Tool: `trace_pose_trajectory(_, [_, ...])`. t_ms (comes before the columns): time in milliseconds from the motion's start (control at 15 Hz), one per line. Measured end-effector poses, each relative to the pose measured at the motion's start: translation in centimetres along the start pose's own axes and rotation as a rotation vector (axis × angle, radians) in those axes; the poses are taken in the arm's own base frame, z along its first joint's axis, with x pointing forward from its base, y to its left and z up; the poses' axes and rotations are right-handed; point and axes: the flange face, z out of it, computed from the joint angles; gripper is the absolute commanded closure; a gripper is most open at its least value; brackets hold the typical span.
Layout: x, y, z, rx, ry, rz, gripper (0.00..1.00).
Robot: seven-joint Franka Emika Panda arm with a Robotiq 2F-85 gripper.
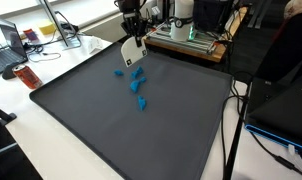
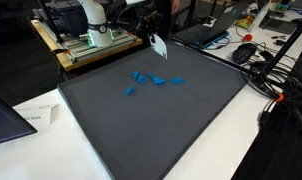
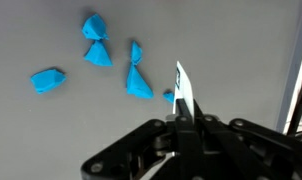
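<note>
Tabletop (image 1: 31, 140) is the biggest thing on my screens: a white surface carrying a large dark grey mat (image 1: 121, 130) that fills most of both exterior views. Past the mat's far edge stands a wooden platform (image 1: 191, 45), and the arm (image 2: 91, 15) reaches from there out over the far part of the mat.

My end effector (image 1: 134, 28) hangs above that far part, well clear of the surface. It is clenched on a white card (image 1: 132, 52). In the wrist view the fingers (image 3: 196, 130) meet on the card's near end, and the card (image 3: 183, 88) shows almost edge-on, poking out past them. In an exterior view the card (image 2: 158, 46) hangs tilted below the end effector, in the air and not touching the mat.

Smallest are the blue pieces (image 1: 138, 85), a loose scatter lying on the mat just nearer than the card. In the wrist view these pieces (image 3: 96, 55) spread to the left, and one sits right beside the card's edge.
</note>
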Motion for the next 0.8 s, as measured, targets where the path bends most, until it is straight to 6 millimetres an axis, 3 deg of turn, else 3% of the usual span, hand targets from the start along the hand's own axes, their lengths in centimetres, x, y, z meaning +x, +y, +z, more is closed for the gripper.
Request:
trace_pose_trajectory(333, [0.0, -0.1, 0.2, 0.0, -0.005, 0.0, 0.99])
trace_pose_trajectory(800, [-1.0, -1.1, 2.4, -0.122, 0.039, 0.076, 0.99])
